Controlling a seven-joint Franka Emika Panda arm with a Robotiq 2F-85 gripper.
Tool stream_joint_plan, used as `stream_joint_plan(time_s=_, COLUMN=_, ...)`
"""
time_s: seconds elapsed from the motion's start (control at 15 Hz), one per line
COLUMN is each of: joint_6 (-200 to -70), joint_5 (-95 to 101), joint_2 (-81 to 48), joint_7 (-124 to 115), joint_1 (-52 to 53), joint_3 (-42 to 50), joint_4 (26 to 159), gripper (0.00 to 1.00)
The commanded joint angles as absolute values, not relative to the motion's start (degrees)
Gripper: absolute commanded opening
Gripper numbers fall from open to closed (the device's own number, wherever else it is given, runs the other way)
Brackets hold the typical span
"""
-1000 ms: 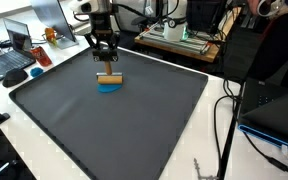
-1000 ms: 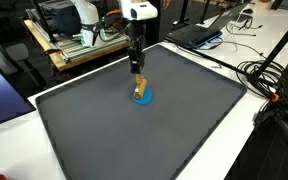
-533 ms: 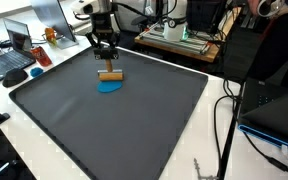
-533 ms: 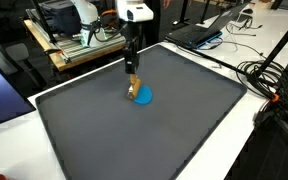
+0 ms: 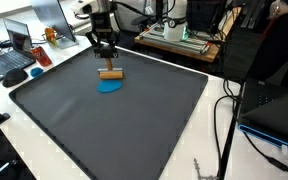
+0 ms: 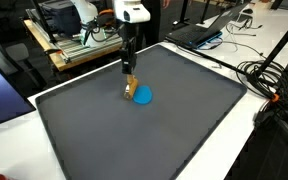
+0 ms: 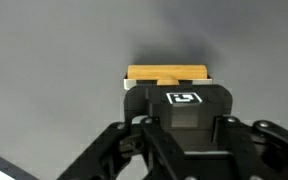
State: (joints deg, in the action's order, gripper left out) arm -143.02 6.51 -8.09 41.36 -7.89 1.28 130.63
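A: Where is the wooden roller [image 5: 109, 73] found relative to the pincer [image 5: 106, 64]?

B: It is clamped between the two fingers, right at their tips. The pincer is closed on it from above, with the arm coming straight down. In the wrist view the wooden roller [image 7: 167, 73] is seen just beyond the black body of the pincer [image 7: 168, 84], lying crosswise to it.

A: And where is it placed in the scene?

B: It is held over the far part of the dark mat [image 5: 134, 120], towards the corner where the robot stands. A blue disc [image 5: 111, 86] lies flat on the mat just beside and below it. In an exterior view the roller [image 6: 130, 88] is seen apart from the blue disc [image 6: 142, 96], not resting on it. Whether the mat is touched cannot be told.

A: How is the roller described?

B: A short roller of light, yellowish-brown wood, longer than it is thick, kept level in the grip. Its ends do not stick out on both sides of the fingers. Only plain grey mat is seen behind it in the wrist view
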Motion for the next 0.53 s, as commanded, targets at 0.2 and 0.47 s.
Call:
stream_joint_plan(time_s=0.2, joint_6=-141.2, joint_5=3.0, joint_2=-5.2, joint_7=43.3, joint_1=-9.3, joint_3=3.3, joint_4=131.7, gripper=0.22)
stream_joint_plan(time_s=0.47, joint_6=-141.4, joint_5=-3.5, joint_2=-4.1, joint_7=45.3, joint_1=-9.9, joint_3=3.3, joint_4=131.3, gripper=0.22)
